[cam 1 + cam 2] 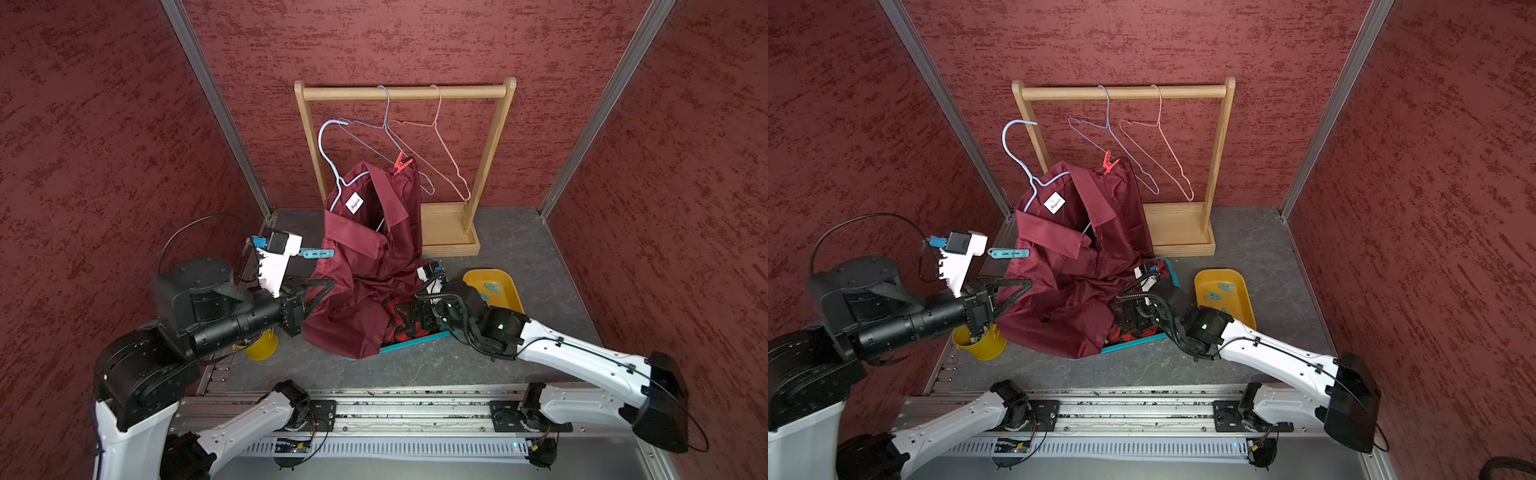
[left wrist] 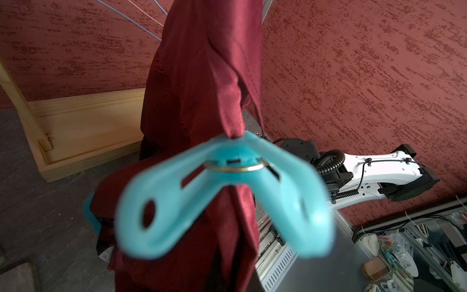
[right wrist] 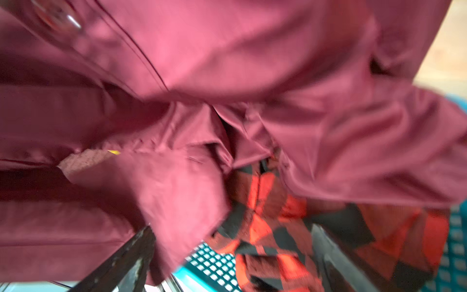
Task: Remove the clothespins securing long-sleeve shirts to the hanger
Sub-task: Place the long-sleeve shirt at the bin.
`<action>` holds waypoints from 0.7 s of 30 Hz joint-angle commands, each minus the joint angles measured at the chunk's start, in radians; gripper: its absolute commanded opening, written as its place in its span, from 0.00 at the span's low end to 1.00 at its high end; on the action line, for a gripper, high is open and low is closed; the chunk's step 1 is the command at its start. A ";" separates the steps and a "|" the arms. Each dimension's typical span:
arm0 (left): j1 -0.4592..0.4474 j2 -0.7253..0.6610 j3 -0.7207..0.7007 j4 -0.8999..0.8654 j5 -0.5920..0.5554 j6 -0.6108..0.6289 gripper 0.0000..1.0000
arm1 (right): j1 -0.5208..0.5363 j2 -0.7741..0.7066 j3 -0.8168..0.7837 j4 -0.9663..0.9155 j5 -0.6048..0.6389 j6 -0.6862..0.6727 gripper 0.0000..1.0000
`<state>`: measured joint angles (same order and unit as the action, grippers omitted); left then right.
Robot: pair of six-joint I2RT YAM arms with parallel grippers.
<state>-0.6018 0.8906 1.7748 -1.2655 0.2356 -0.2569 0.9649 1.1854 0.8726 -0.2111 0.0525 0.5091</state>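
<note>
1. In both top views the maroon shirt point(image 1: 365, 282) is standing as a heap in the middle of the frame. It is hanging on a light-blue hanger point(image 1: 319, 143), which is leaning in front of the wooden rack point(image 1: 405, 92). Two wire hangers point(image 1: 436, 124) are hanging from the rack's bar.
2. A teal clothespin point(image 1: 316, 253) is clipping the left edge of the shirt. A red clothespin point(image 1: 401, 163) is clipping its upper right corner.
3. The left gripper point(image 1: 330, 284) is lying just below the teal clothespin. Its jaws are pressing together at the shirt's edge, and it cannot be told if cloth is between them.
4. The right gripper point(image 1: 405, 313) is reaching into the teal basket point(image 1: 415, 341), over the plaid shirt point(image 1: 401, 326). The maroon cloth is covering most of the basket and is standing in the way.
5. A yellow tray point(image 1: 503, 278) at the right is holding teal clothespins point(image 1: 492, 289). A yellow bucket point(image 1: 262, 347) is sitting partly under the left arm.
6. The left wrist view is showing the teal clothespin point(image 2: 237, 153) very near and blurred. It is biting a fold of the shirt, and its metal ring is showing, which the top views are not showing.
7. Only the right wrist view is showing the right gripper's fingers point(image 3: 126, 263) spread wide apart, gripping nothing. Plaid cloth and basket mesh are lying between them.
</note>
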 commanded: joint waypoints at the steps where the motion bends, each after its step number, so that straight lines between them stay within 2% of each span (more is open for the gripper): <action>1: -0.005 -0.023 -0.014 0.070 -0.004 0.008 0.00 | -0.053 -0.057 0.003 0.036 -0.025 0.059 0.99; 6: -0.005 -0.055 -0.058 0.065 -0.011 0.024 0.00 | -0.229 -0.116 0.034 0.055 -0.050 0.103 0.99; 11: -0.005 -0.102 -0.107 0.075 -0.013 0.042 0.00 | -0.427 -0.037 0.100 0.069 -0.101 0.171 0.99; 16: -0.004 -0.147 -0.126 0.075 0.000 0.051 0.00 | -0.510 0.116 0.157 0.152 -0.091 0.196 0.99; 21: -0.006 -0.159 -0.104 0.072 -0.005 0.063 0.00 | -0.540 0.262 0.207 0.327 -0.264 0.155 0.99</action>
<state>-0.6018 0.7391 1.6489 -1.2560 0.2283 -0.2260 0.4332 1.4128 1.0351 -0.0208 -0.0967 0.6762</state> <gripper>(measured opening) 0.074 0.991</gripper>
